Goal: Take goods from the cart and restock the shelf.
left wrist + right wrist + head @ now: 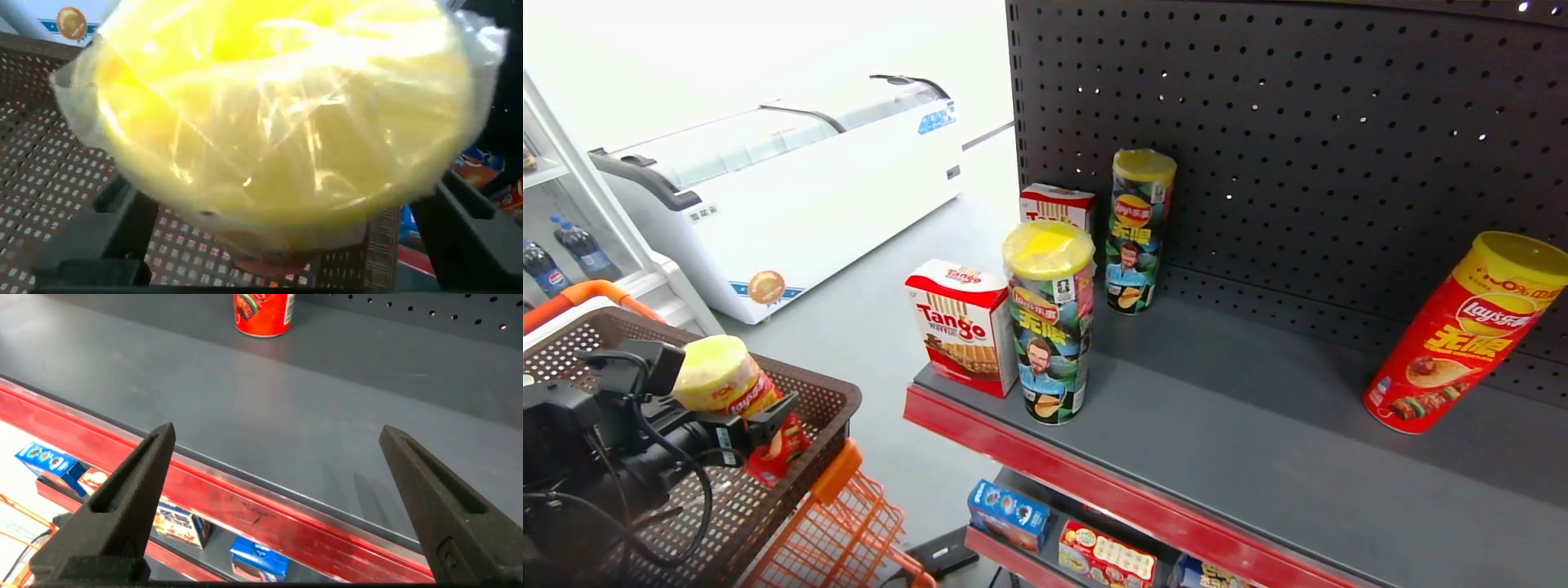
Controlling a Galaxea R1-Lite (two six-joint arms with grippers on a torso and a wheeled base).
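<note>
1. Our left end effector [719,402] sits at about 8 o'clock in the head view, open around a red chip can [723,377] over the brown cart basket [829,400]
2. From the left wrist we look straight onto that can's yellow lid [278,106], wrapped in crinkled clear film, with a dark finger on either side and basket mesh below
3. Our right end effector [282,510] is released, jaws spread wide, above the red front rail of the shelf [1258,457]
4. The grey shelf fills 3 to 5 o'clock of the head view, backed by black pegboard [1298,122]
5. A second red can [1462,343] stands at 3 o'clock by the pegboard; its label carries a round logo, yellow characters and a skewer picture
6. Near the centre stands a dark-green can [1049,327], yellow-lidded, bearing a man's portrait; a matching rear can [1139,233] is at its 1 o'clock
7. A red-and-white wafer box [964,327] with bold red lettering touches the front can at its 9 o'clock; another wafer box [1055,208] stands behind
8. A blue box [1009,513] lies on the lower shelf at 6 o'clock
</note>
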